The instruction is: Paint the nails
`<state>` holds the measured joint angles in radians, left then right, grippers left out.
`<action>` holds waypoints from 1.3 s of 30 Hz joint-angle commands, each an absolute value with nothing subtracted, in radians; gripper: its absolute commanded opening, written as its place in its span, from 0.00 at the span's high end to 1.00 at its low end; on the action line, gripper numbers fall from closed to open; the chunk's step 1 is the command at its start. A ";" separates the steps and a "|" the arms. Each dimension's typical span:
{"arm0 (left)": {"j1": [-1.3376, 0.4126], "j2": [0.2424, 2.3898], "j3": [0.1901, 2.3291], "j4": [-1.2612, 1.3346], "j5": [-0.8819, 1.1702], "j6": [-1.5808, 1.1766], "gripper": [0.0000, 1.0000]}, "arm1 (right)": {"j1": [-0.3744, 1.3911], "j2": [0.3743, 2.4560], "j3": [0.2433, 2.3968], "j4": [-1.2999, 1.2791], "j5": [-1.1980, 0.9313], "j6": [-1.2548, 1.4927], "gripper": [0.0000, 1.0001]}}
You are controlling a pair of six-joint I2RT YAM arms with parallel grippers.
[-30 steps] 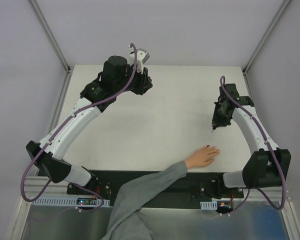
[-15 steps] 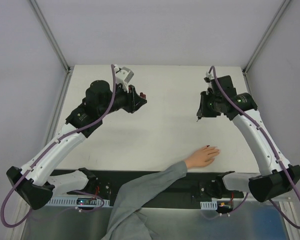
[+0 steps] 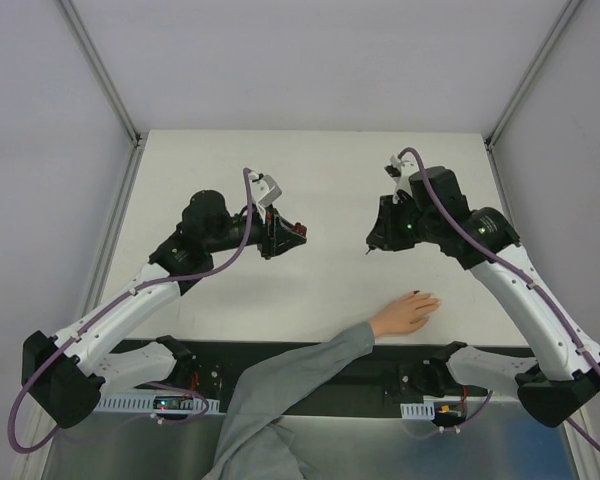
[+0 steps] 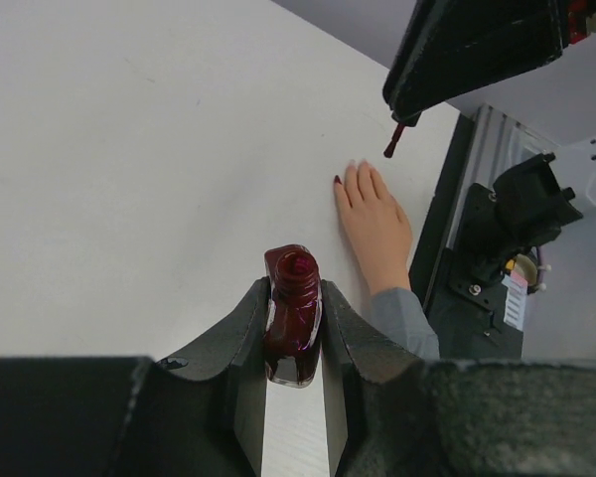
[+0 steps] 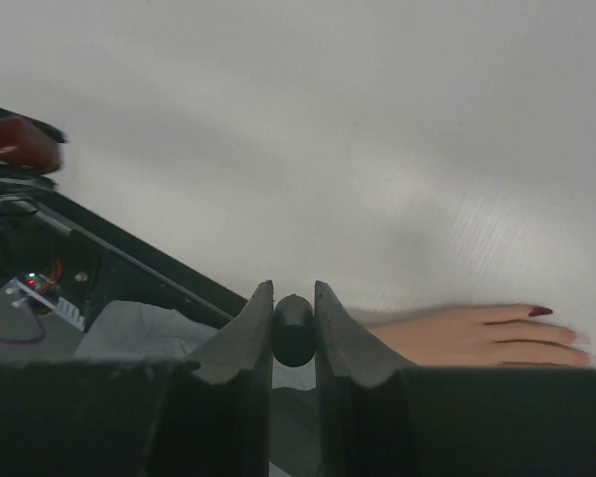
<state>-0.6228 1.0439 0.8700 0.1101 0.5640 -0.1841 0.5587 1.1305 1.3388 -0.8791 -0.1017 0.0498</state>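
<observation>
White counter [image 3: 320,180] is bearing a hand [image 3: 405,314], one of its nails [image 5: 539,311] showing red; your left tool [image 4: 294,288] is clamping the bottle [image 4: 292,323], right tool [image 5: 293,290] the brush [image 5: 294,333].

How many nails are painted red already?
1: the red nail at the far side of the hand. The other nails in view look bare; some may be hidden.

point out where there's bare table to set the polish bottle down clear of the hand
Barest is the far strip of the table along its back edge, and the middle stretch between the left gripper, shut on the bottle, and the hand. Crowded: the near right, where the right gripper holds the brush close to the hand.
</observation>
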 commanded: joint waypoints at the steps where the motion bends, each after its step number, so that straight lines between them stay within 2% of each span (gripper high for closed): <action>1: -0.630 1.025 0.865 0.282 0.759 -0.130 1.00 | 0.658 1.143 1.518 -0.854 -0.149 0.130 1.00; 10: -0.630 0.971 0.790 0.322 0.815 -0.055 1.00 | 0.885 1.331 1.839 -0.997 -0.068 0.130 0.99; 16: -0.630 0.969 0.795 0.304 0.874 -0.026 1.00 | 0.962 1.446 2.011 -1.109 0.024 0.104 0.99; 20: -0.630 0.982 0.801 0.296 0.911 -0.023 1.00 | 0.989 1.466 2.040 -1.114 0.077 0.098 1.00; 39: -0.630 1.002 0.813 0.275 0.922 -0.021 1.00 | 1.003 1.519 2.043 -1.046 0.045 0.103 0.99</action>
